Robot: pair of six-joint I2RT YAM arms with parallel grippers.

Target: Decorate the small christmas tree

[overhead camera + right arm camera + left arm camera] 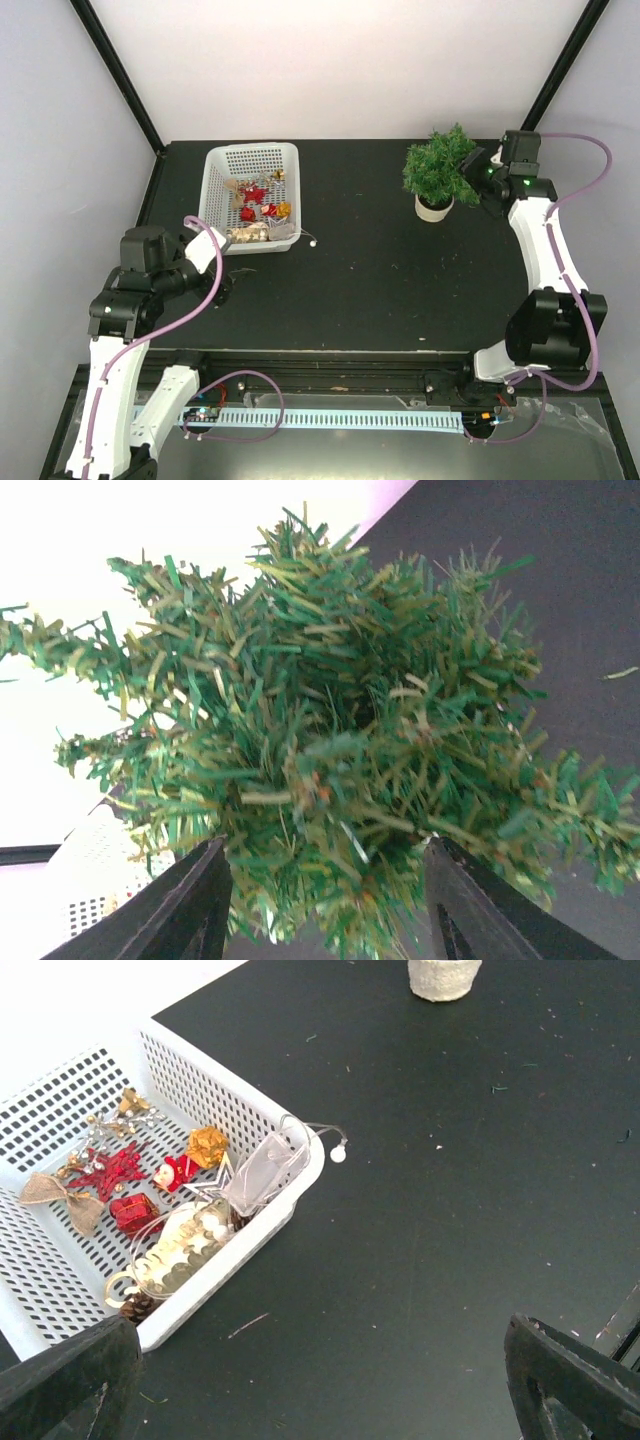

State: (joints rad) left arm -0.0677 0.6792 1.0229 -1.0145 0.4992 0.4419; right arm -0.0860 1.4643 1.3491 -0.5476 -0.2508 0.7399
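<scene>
- The small christmas tree [440, 165] stands upright in its round cream pot [434, 207], at the far right of the black surface [380, 290].
- The right tool [325, 880] is up against the tree's right side, at the height of the branches.
- In the right wrist view its two dark fingers [195, 905] are partly apart. Green needles fill the gap between them.
- The pictures do not show whether the fingers are squeezing the branches or only sitting around them.
- No ornament can be seen on the tree.
- A white basket [250, 152] with little holes sits at the far left of the surface, well apart from the tree.
- Inside the basket lie the ornaments [130, 1175]: some red ones, a gold one, a brown bow and a silver star.
- A clear piece leans on the basket's near rim. A thin wire hangs out from it, with a small white bead [338, 1153] at its end, on the surface just beside the basket.
- The left tool [320, 1345] is over the surface near the basket's near corner.
- Its fingers are spread very wide and it has nothing in them.
</scene>
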